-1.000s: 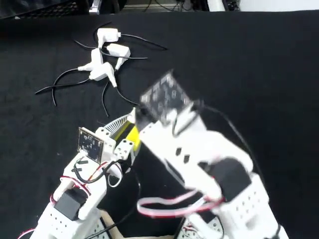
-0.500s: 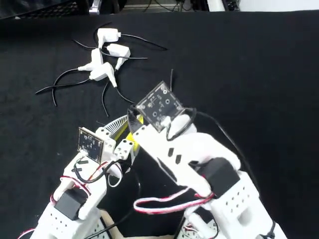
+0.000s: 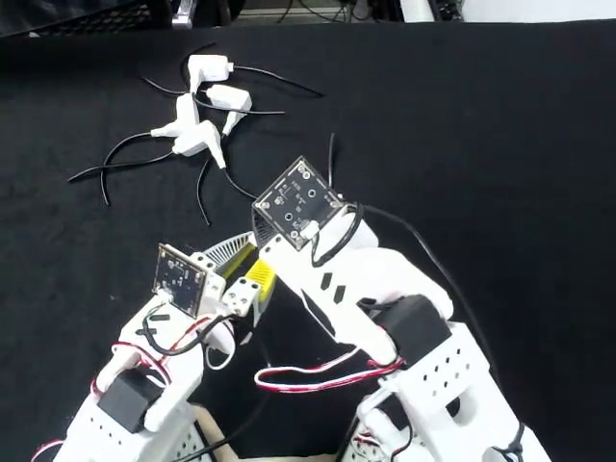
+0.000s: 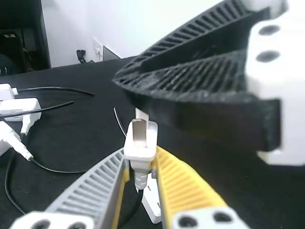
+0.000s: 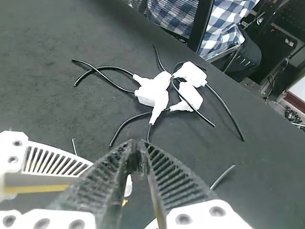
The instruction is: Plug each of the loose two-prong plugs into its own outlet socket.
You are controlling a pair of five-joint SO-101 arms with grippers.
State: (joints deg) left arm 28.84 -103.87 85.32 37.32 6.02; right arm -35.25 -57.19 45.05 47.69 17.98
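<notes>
Insertion has not begun, by my reading: the left gripper [image 4: 140, 157], with one grey ribbed finger and one yellow one, is clamped on the body of a small white two-prong plug [image 4: 141, 141], which stands upright between them with its flat metal prongs pointing up and a thin black cord hanging from its lower end. The right gripper [image 5: 136, 155], black and ribbed, hangs just above and beside those prongs, not touching them as far as I can tell; its fingers are drawn together at the tips and I see nothing between them. In the high view both arms meet near the front middle of the black cloth-covered table [image 3: 500, 125], well apart from the loose heap of white plastic plug and socket bodies [image 3: 204, 108] that lies with its own dark leads at the far left; which of these pieces are sockets I cannot tell. The step in hand seems to be presenting the held plug, with no socket at hand for it. The next move, I judge, calls for the right gripper to open, fetch one socket from the heap, and bring its slots square to the prongs; the plug must be held upright and firm, since a slight tilt or twist would make the prongs miss
</notes>
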